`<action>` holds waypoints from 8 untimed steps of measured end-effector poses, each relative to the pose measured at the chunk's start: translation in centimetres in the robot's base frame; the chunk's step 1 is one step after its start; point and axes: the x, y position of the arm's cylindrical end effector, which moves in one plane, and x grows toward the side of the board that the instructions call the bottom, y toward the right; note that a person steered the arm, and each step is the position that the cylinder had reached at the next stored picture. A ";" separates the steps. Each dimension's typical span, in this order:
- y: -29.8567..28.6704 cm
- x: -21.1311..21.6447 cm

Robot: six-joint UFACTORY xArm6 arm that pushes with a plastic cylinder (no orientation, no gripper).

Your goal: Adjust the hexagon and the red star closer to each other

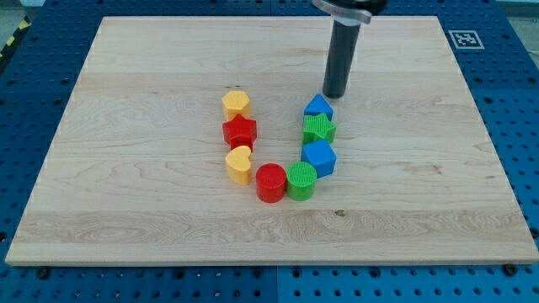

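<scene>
The red star (240,131) lies left of the board's middle. A yellow block that looks like a hexagon (237,104) sits just above it, almost touching. A yellow heart (239,163) sits just below the star. My tip (335,95) rests on the board to the right of these, just above and to the right of a blue triangular block (317,106). It is well apart from the star and the yellow hexagon.
The blocks form a U. Its right arm runs down from the blue triangular block to a green star (319,128) and a blue angular block (319,157). A green cylinder (301,180) and a red cylinder (270,183) close the bottom. The wooden board (126,210) lies on a blue perforated table.
</scene>
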 end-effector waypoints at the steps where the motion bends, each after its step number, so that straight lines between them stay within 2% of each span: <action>1: -4.5 -2.4; 3: -14.7 -2.3; 4: -16.2 -0.2; 6: -12.5 0.4; 8: -12.5 2.1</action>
